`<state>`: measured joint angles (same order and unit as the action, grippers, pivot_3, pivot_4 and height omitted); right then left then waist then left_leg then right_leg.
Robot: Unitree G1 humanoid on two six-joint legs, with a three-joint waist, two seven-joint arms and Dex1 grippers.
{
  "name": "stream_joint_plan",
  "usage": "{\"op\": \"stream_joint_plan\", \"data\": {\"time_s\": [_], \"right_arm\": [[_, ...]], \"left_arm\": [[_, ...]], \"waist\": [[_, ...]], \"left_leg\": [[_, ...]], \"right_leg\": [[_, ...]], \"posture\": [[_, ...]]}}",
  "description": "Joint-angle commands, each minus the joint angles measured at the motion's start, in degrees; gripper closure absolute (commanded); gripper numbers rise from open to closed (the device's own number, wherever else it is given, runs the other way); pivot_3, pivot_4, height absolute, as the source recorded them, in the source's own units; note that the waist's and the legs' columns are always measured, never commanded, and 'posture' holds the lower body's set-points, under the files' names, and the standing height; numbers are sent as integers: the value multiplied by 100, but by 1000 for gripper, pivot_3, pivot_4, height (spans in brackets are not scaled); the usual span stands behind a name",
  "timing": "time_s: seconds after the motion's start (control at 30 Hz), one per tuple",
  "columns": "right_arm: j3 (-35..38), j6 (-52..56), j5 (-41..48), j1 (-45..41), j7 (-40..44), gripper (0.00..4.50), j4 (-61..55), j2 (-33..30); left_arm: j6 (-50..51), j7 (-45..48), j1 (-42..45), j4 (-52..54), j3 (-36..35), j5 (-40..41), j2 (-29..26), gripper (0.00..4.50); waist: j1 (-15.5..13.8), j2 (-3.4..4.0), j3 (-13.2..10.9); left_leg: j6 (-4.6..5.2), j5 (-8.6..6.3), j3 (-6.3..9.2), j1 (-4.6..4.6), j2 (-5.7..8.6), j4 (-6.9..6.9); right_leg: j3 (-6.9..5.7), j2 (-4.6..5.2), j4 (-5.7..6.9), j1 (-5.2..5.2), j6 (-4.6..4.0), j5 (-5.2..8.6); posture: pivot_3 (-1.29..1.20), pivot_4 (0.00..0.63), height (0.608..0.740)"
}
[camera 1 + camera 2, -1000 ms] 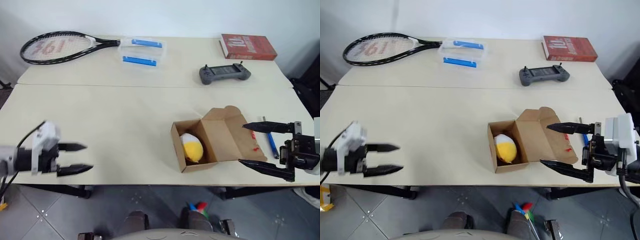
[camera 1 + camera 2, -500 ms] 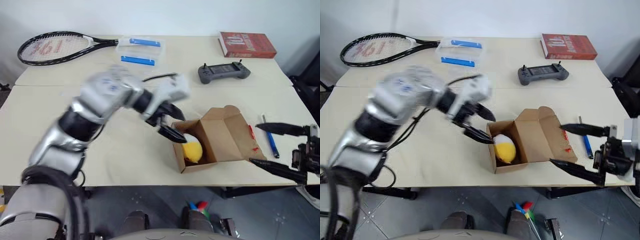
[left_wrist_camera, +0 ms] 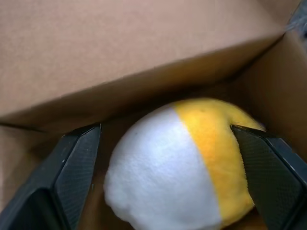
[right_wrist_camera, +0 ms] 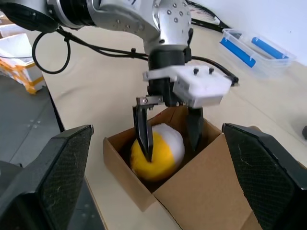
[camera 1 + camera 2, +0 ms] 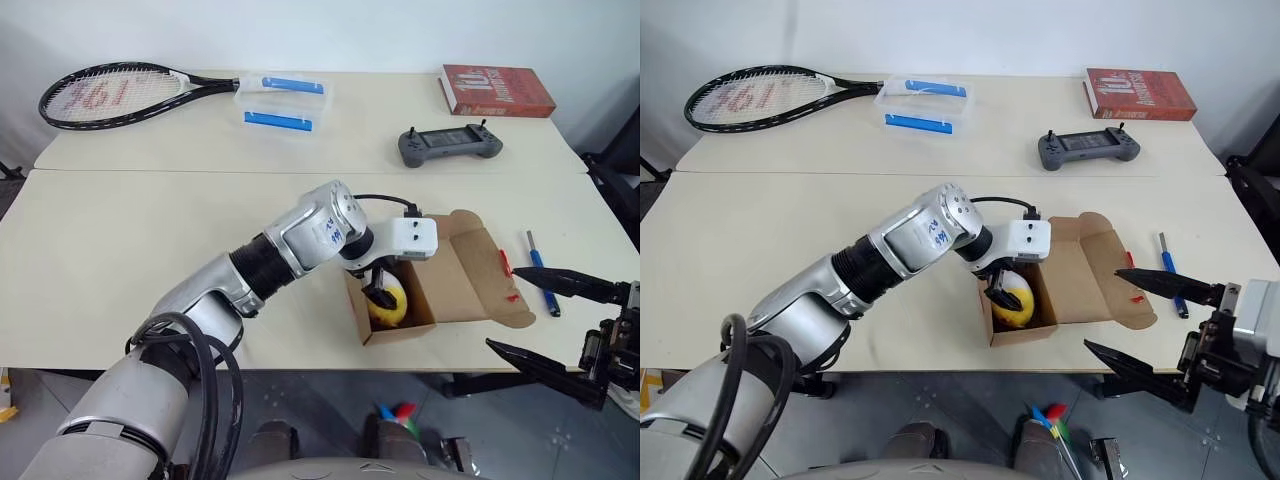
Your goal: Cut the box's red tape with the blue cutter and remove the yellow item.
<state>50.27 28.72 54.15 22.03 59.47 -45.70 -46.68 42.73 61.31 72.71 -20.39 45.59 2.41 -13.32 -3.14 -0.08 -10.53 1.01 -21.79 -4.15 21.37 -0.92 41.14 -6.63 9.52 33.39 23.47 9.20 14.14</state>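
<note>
Straddling the yellow plush (image 4: 157, 152) inside the opened box (image 5: 437, 290), the left gripper (image 4: 168, 128) has its 2 jaws apart, 1 on each side of the plush, neither clamped yet. The right gripper (image 5: 545, 320) hangs well apart over the worktop's near right corner, jaws wide and empty.

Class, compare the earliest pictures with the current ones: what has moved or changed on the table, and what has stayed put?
The left gripper swung from the table's left edge across into the open box; its open fingers now straddle the yellow item, not yet closed on it. The right gripper drew back slightly towards the table's near edge, still open and empty. The box, blue cutter, racket, container, controller and book stayed put.
</note>
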Motion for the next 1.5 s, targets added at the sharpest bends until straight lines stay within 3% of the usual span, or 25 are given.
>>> {"op": "stream_joint_plan", "data": {"time_s": [0.03, 0.33, 0.5, 0.63, 0.7, 0.87, 1.0, 1.1, 1.2, 1.27, 1.4, 1.5], "right_arm": [[189, -173, 77, 92, -65, 0, -110, 67], [-28, -372, -53, 67, -116, 0, 30, 9], [-262, -538, -204, -60, -116, 0, 216, 36], [-378, -605, -222, -153, -141, 0, 327, 57], [-503, -657, -242, -223, -135, 0, 401, 68], [-1047, -722, -205, -601, -209, 0, 515, 121], [-1684, -738, -49, -1216, -405, 0, 613, 313], [-2431, -880, -197, -1812, -398, 0, 817, 600], [-3332, -856, -278, -2484, -275, 0, 1082, 938], [-3620, -943, -437, -2715, -73, 0, 1190, 957], [-4081, -1127, -762, -3217, 325, 0, 1687, 975], [-4312, -1344, -1003, -3528, 498, 0, 2092, 1087]], "left_arm": [[-295, -76, -69, -169, -34, -355, 101, 623], [-804, -1, -126, -322, -256, -687, 133, 3215], [-938, -112, -99, -699, -1100, -349, 247, 4474], [-1062, 33, -203, -767, -2053, 251, 309, 4489], [-1302, -137, -266, -859, -2881, 739, 360, 4489], [-1546, -33, -714, -529, -4299, 1643, -26, 4489], [-1381, -237, -1422, -10, -5360, 2267, -648, 4489], [-1522, -947, -2441, 434, -6201, 2191, -1349, 4489], [-2188, -1178, -4241, 1026, -7371, 2124, -2112, 4489], [-2202, -1328, -4937, 1353, -7640, 2188, -2319, 4489], [-2362, -1381, -6035, 1636, -7894, 2173, -2569, 4489], [-2373, -1629, -6261, 1532, -8095, 2320, -2500, 4489]], "waist": [[-2, 0, 0], [4, 0, 0], [4, 0, 0], [4, 0, 0], [4, 0, 0], [73, 1, 1], [195, 2, 1], [201, 1, 2], [387, 9, 5], [413, 2, 1], [134, -24, 4], [81, -26, 7]], "left_leg": [[0, 0, 0, 0, 0, 2], [6, -1, -1, -3, 0, 7], [7, -1, -2, -2, 0, 8], [8, -1, -2, 1, 0, 6], [8, -1, 0, 1, 0, 6], [7, 0, -2, -6, -1, 3], [2, 3, -3, -16, -6, 0], [-1, 4, 1, -17, -5, 2], [-4, 2, 12, -46, -11, -23], [-9, 0, 21, -46, -11, -29], [-9, -3, 36, -12, -6, 9], [-7, -4, 46, -21, 0, 14]], "right_leg": [[1, 0, 0, -1, 0, 0], [8, 0, 4, -3, -1, 0], [9, 0, 6, -1, -1, 0], [7, 0, 7, 1, -1, 0], [6, 0, 7, 1, 0, 0], [4, 0, 13, 1, 1, -1], [4, 0, 27, 1, 2, -1], [1, 0, 29, -1, 2, -1], [14, 0, 27, 1, 3, -2], [1, -1, 29, 5, 1, -1], [-21, 1, 26, -10, -1, -2], [-8, 4, 20, -25, -3, -4]], "posture": [[0, 150, 740], [0, 150, 740], [0, 150, 740], [0, 150, 740], [0, 150, 740], [0, 150, 740], [0, 150, 740], [0, 150, 740], [0, 150, 740], [0, 150, 740], [0, 150, 740], [0, 150, 740]]}}
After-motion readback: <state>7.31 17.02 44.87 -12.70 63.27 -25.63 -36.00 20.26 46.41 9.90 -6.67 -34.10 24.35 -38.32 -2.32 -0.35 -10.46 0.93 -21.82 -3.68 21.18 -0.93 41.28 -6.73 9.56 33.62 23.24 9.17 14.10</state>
